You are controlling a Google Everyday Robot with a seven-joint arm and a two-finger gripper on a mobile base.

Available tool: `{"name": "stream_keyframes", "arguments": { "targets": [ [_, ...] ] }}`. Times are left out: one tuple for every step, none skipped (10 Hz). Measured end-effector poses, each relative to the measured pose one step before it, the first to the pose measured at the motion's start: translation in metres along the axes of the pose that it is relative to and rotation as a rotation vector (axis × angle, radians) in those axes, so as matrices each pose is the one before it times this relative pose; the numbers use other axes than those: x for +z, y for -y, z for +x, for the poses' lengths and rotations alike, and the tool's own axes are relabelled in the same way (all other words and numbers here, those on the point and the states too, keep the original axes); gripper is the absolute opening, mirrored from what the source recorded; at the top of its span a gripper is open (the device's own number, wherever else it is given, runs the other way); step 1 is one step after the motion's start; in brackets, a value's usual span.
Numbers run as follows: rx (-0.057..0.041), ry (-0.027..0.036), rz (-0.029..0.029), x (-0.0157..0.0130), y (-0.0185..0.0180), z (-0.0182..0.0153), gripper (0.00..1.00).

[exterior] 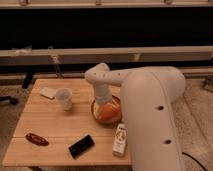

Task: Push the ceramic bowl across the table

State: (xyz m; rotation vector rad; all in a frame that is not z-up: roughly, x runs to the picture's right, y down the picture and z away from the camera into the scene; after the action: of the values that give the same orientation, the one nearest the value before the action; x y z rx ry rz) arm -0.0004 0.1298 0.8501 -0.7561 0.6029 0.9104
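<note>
The ceramic bowl, round with a brown-orange rim and a lighter orange inside, sits on the right middle of the light wooden table. My white arm comes in from the right and bends down over the bowl. My gripper hangs at the bowl's upper left part, at or just inside its rim, and the wrist hides the fingers. The arm covers the bowl's right edge.
A small translucent white cup stands left of the bowl. A white flat item lies at the back left. A red-brown object and a black phone-like slab lie near the front edge. A white carton stands in front of the bowl.
</note>
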Motion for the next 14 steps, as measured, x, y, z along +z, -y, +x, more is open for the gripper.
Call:
{"name": "stream_keyframes", "arguments": {
  "targets": [
    [-0.00126, 0.00068, 0.00015, -0.00018, -0.00035, 0.00036, 0.8],
    [-0.00157, -0.00001, 0.00032, 0.00024, -0.00034, 0.00037, 0.8],
    [-0.00136, 0.0009, 0.0002, -0.00025, -0.00042, 0.00013, 0.8],
    [-0.00129, 0.00087, 0.00065, -0.00008, -0.00013, 0.00022, 0.8],
    [-0.00173, 0.00024, -0.00018, 0.00023, -0.00037, 0.00033, 0.8],
    [-0.00092, 0.00071, 0.00024, -0.00007, -0.00007, 0.00025, 0.8],
    [-0.00205, 0.00018, 0.00099, 0.00036, -0.00044, 0.00048, 0.8],
    [-0.00091, 0.001, 0.00028, -0.00041, -0.00044, 0.00016, 0.8],
    [-0.00132, -0.00011, 0.00041, 0.00049, -0.00035, 0.00028, 0.8],
    [-0.00238, 0.00152, 0.00122, -0.00011, -0.00041, 0.00037, 0.8],
    [-0.00156, 0.00029, 0.00106, 0.00014, -0.00001, 0.00062, 0.8],
    [-0.00235, 0.00059, 0.0003, 0.00046, -0.00043, 0.00026, 0.8],
    [-0.0004, 0.00087, 0.00064, -0.00016, 0.00022, 0.00016, 0.8],
    [-0.00159, 0.00008, 0.00041, 0.00044, -0.00022, 0.00049, 0.8]
  ]
}}
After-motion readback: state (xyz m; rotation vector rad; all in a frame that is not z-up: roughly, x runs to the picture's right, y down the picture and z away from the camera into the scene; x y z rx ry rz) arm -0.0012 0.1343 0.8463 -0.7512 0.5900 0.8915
